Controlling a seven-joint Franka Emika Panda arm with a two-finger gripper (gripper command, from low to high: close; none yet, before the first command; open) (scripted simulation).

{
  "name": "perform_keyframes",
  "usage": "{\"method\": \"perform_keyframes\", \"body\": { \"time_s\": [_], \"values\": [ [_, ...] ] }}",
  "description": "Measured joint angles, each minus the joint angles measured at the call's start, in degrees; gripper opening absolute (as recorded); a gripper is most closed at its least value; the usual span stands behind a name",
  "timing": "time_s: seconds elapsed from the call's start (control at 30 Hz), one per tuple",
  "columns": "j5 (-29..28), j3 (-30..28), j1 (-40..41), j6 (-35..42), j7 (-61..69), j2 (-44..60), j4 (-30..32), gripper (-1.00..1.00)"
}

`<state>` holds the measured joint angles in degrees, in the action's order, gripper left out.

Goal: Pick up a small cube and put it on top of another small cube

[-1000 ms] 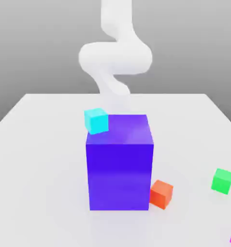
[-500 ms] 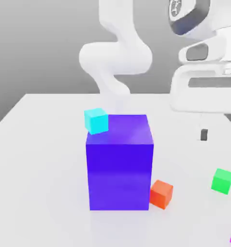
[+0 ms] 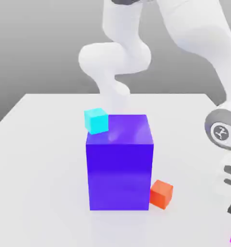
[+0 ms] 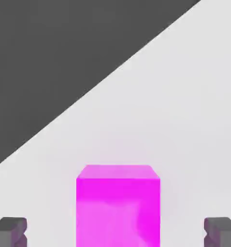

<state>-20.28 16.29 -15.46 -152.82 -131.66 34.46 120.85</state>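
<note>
The pink cube (image 4: 118,205) is seen between the two wide-open fingers (image 4: 9,231) of the gripper (image 4: 116,232), at the table's near edge, and nothing is held yet. Lifting and stacking are judged still to be done. Farther off, an orange cube (image 3: 161,193) and a big blue block (image 3: 120,169) with a light-blue cube (image 3: 96,120) on top are seen on the flat white table (image 3: 40,159). A grey wall is behind.

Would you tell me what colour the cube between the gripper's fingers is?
Magenta; the cube shows best in the hand view.
</note>
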Motion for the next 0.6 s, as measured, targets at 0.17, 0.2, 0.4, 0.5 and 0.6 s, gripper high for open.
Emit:
{"method": "perform_keyframes", "body": {
  "time_s": [0.17, 0.2, 0.4, 0.5, 0.6],
  "values": [
    [0.0, 0.0, 0.0, -0.2, 0.0, 0.0, 0.0, -1.0],
    [-0.4, -0.4, -0.4, -0.8, -0.3, 0.9, -0.2, -1.0],
    [4.2, 4.3, 2.5, 4.8, 3.7, -8.5, 3.5, -1.0],
    [6.6, 8.7, 3.3, 4.5, 7.9, -14.2, 9.4, -1.0],
    [9.6, 13.1, 3.9, 3.7, 12.8, -19.9, 15.5, -1.0]
  ]
}}
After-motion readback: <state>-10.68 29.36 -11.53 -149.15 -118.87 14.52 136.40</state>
